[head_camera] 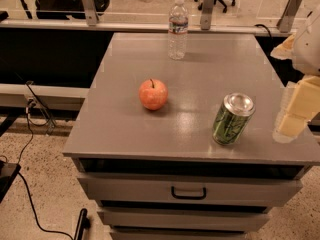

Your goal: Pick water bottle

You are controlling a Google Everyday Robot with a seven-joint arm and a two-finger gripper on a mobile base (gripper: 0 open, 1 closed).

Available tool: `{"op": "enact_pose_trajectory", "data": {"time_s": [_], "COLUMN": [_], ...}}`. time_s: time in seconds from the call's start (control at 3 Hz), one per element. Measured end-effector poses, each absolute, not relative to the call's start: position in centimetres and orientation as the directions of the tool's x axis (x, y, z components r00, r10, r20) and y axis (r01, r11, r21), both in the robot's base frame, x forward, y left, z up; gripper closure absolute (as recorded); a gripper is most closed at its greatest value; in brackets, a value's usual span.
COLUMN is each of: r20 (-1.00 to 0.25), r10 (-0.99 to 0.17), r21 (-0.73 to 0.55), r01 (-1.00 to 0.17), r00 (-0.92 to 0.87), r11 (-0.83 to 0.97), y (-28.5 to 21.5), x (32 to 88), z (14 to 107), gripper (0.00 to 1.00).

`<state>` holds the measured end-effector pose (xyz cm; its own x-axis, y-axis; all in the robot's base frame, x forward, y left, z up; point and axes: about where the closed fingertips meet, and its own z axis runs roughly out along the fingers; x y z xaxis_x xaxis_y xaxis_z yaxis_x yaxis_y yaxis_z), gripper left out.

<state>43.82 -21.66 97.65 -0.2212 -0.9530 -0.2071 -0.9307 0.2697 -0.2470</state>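
The water bottle (178, 29) is small and clear, with a white cap and a pale label band. It stands upright near the far edge of the grey cabinet top (125, 119). My gripper (295, 111) is at the right edge of the view, over the cabinet's right side, far from the bottle and nearer the green can. It holds nothing that I can see.
A red apple (153, 94) sits mid-table. A green soda can (232, 119) stands at the front right, close to my gripper. Drawers with a dark handle (188, 192) are below. A glass partition with metal posts (207, 6) runs behind the cabinet. Cables lie on the floor at left.
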Motion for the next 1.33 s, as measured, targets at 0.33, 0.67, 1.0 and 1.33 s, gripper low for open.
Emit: {"op": "enact_pose_trajectory", "data": {"time_s": [0.33, 0.67, 1.0, 1.33], "r20": [-0.207, -0.249, -0.336, -0.433], "r10": [-0.953, -0.943, -0.92, -0.889], "r21": [-0.247, -0.256, -0.275, -0.307], "r01": [-0.931, -0.924, -0.913, -0.904], "r00": [-0.221, -0.222, -0.202, -0.147], "r11": [0.27, 0.285, 0.3, 0.299], "y": [-21.7, -21.7, -20.2, -16.7], "x": [43.8, 45.1, 50.0, 56.6], "z": [97.7, 98.1, 99.0, 100.6], "gripper": [0.0, 0.0, 0.0, 0.0]}}
